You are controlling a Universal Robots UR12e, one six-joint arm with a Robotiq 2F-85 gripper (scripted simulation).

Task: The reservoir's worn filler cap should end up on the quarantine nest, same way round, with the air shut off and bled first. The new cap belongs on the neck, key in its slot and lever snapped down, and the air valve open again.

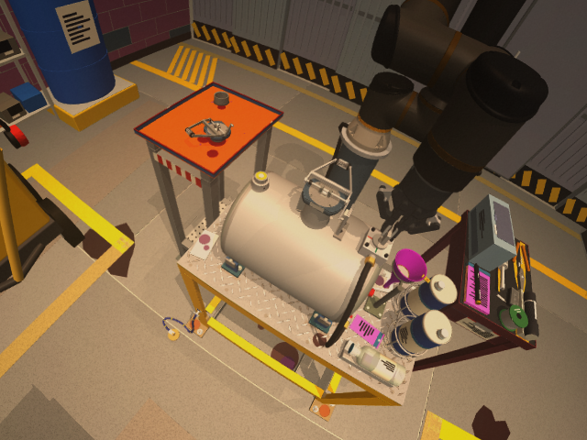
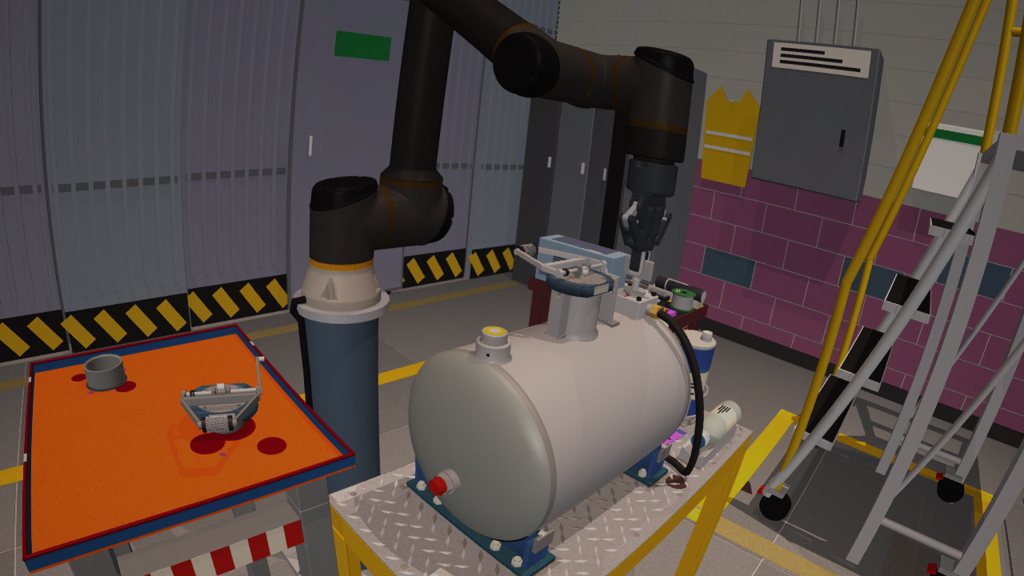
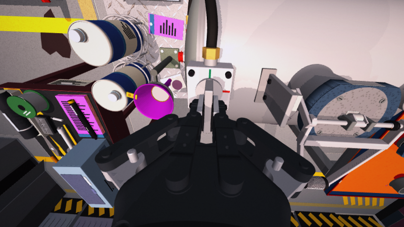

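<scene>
The worn filler cap (image 1: 324, 195) (image 2: 581, 276) (image 3: 347, 118) sits on the neck atop the grey reservoir (image 1: 294, 241) (image 2: 551, 408), its wire lever over it. Beside it stands the white air valve block (image 1: 377, 242) (image 3: 209, 82) with a black hose. The valve's grey handle (image 3: 208, 110) points at the green mark and is clamped in my gripper (image 1: 386, 232) (image 2: 637, 266) (image 3: 208, 113). A second cap (image 1: 211, 129) (image 2: 218, 408) lies on the orange table (image 1: 208, 125) (image 2: 165, 437), with a grey round nest (image 1: 221, 98) (image 2: 104, 371) behind it.
A purple funnel (image 1: 408, 267) (image 3: 154, 98) and two blue-and-white cans (image 1: 424, 312) stand just right of the valve. A tool cart (image 1: 493, 270) with a grey box is further right. A yellow ladder (image 2: 916, 301) stands beyond the bench.
</scene>
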